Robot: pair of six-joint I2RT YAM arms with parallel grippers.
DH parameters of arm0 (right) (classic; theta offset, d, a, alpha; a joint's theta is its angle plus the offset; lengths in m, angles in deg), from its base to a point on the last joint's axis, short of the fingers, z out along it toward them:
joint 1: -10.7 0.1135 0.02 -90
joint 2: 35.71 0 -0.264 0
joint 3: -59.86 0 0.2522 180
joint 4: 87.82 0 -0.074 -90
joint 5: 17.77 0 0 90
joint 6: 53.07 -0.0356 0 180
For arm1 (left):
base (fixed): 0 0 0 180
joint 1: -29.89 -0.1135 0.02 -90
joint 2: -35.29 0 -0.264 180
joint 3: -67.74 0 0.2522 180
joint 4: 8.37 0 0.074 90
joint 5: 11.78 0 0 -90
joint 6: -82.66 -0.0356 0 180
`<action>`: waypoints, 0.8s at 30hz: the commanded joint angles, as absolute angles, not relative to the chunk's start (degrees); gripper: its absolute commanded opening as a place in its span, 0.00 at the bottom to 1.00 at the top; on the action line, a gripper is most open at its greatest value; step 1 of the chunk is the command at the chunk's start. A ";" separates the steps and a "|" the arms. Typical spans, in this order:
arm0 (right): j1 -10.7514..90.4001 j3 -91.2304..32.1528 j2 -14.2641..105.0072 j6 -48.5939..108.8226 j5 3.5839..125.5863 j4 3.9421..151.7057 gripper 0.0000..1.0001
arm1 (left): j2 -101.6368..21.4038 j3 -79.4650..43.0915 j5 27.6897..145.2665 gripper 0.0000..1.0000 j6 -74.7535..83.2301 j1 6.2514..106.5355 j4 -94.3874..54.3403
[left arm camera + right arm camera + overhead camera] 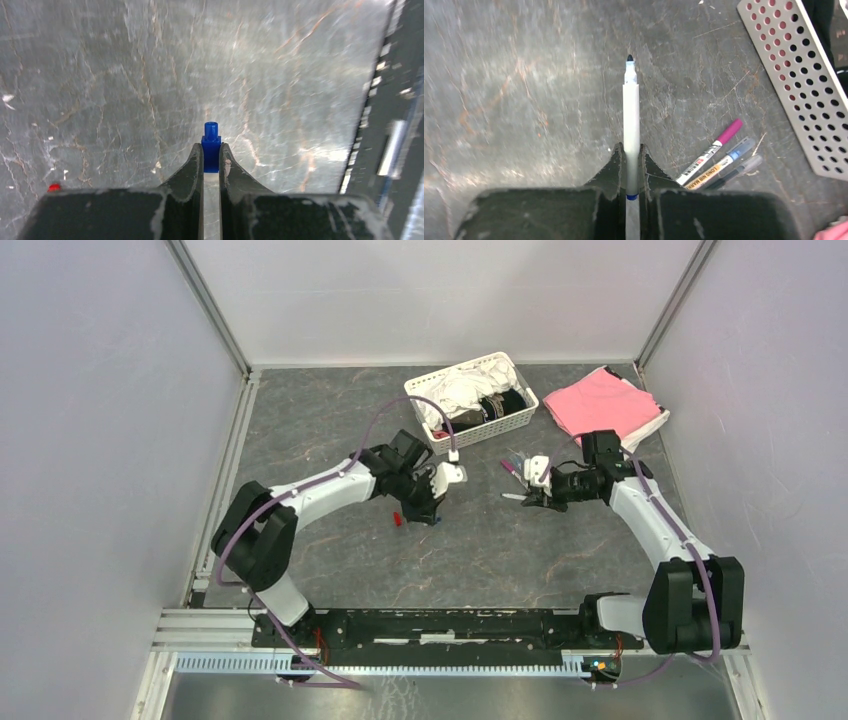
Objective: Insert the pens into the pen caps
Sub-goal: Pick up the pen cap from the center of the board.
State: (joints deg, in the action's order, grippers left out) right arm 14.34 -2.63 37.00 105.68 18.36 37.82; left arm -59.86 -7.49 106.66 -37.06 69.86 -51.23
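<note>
Lettering, loose pen [719, 165]: maybe "LONG NIB MARK"; left end effector [211, 151] pinches blue cap [211, 140], right end effector [631, 150] clamps white pen [631, 110].

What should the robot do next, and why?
Probably swing the right gripper toward the left gripper and line them up: the right holds a slim white marker pen, tip out, the left a small blue plastic cap, and they are apart.
</note>
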 commanded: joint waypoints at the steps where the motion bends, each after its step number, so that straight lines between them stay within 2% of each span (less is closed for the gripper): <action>1: 14.91 -1.92 34.97 137.38 23.02 30.19 0.00 | -61.58 -14.42 123.18 0.02 -29.97 67.80 -58.40; 8: 22.62 2.25 29.39 140.47 30.56 40.48 0.00 | -66.75 -17.00 137.36 0.02 -18.98 67.42 -59.10; 17: 34.02 7.33 22.70 135.82 35.00 48.22 0.00 | -67.23 -18.24 144.00 0.02 -17.25 67.51 -58.24; 24: 39.41 8.30 22.03 132.79 39.55 51.61 0.00 | -68.43 -19.37 146.20 0.02 -15.72 67.52 -58.20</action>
State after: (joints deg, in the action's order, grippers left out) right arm 37.48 7.88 22.99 125.77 38.51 48.79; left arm -67.65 -16.95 142.07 -18.94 67.37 -58.05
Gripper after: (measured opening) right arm 0.052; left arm 0.133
